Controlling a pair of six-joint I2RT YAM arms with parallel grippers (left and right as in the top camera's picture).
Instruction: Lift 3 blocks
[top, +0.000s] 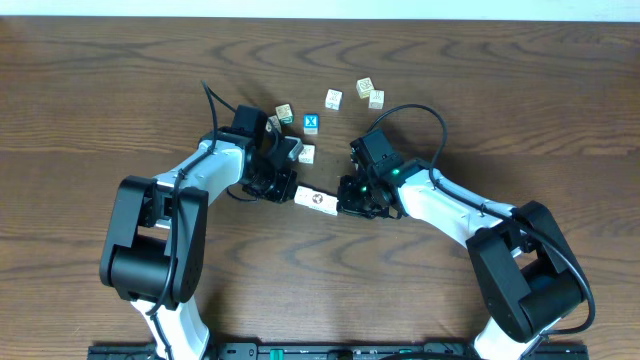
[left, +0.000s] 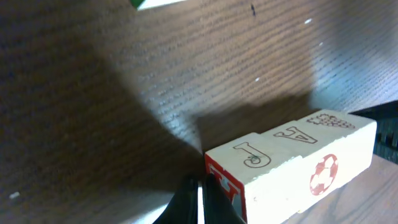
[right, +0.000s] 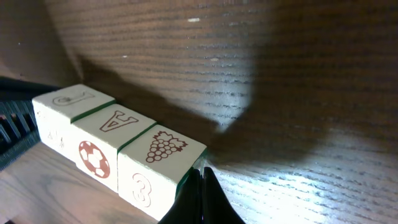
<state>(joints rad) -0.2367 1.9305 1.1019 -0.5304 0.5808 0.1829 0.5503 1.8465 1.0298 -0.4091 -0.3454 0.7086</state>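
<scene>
Three cream-white blocks form one tight row (top: 317, 200) between my two grippers. In the left wrist view they show a J face (left: 249, 160), an A face (left: 292, 138) and a grape face (left: 339, 122). The right wrist view shows the grape block (right: 163, 149) nearest, then the A block (right: 112, 124) and the J block (right: 68, 99). My left gripper (top: 291, 193) (left: 200, 200) is shut, its tips against the J end. Shut as well, my right gripper (top: 343, 205) (right: 202, 186) presses the grape end. Whether the row is off the table I cannot tell.
Several loose cubes lie beyond the arms: a blue-faced cube with a white X (top: 311, 123), a green-tinted one (top: 285, 112), one by the left wrist (top: 306, 153), and a small group at the back (top: 366, 92). Both arms' cables arch over the wooden table (top: 520, 90).
</scene>
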